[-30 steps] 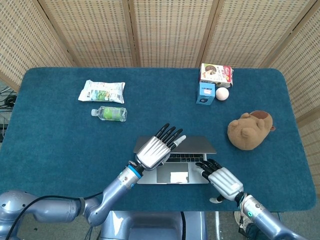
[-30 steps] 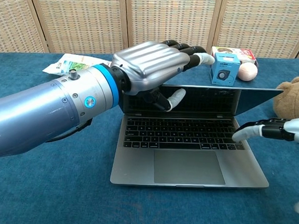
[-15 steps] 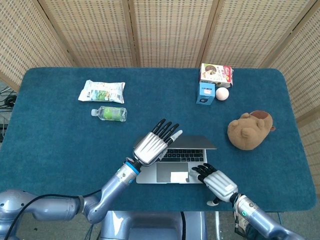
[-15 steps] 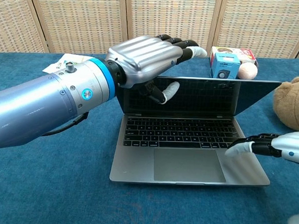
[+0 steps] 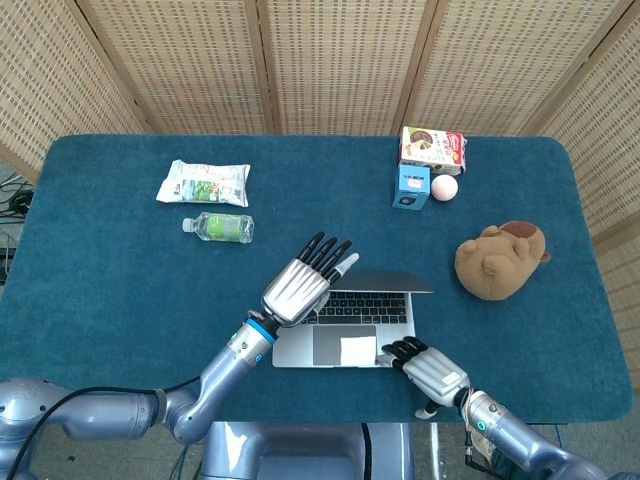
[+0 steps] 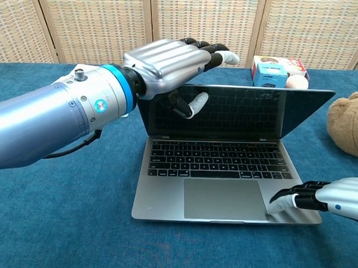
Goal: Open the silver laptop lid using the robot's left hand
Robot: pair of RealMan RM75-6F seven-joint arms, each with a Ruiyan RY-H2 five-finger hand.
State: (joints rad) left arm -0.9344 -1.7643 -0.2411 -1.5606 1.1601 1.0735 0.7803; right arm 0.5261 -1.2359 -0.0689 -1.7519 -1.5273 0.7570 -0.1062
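Silver laptop (image 6: 225, 171) standing open, lid (image 6: 239, 113) raised near upright, long axis running across in front of both hands. Left hand (image 6: 167, 65) over the lid's top-left corner — fingers stretched flat past the top edge, thumb down against the screen side, so pinching that edge loosely rather than clenched. Right hand (image 6: 319, 199) low on the base's near-right corner, fingertips pressing, grasping nothing. No containers in play.

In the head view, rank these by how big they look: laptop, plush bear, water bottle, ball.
1. Laptop, largest, though the left hand covers part.
2. Plush bear.
3. Water bottle.
4. Ball, smallest.
The ball lies farther back, so it may look slightly small.
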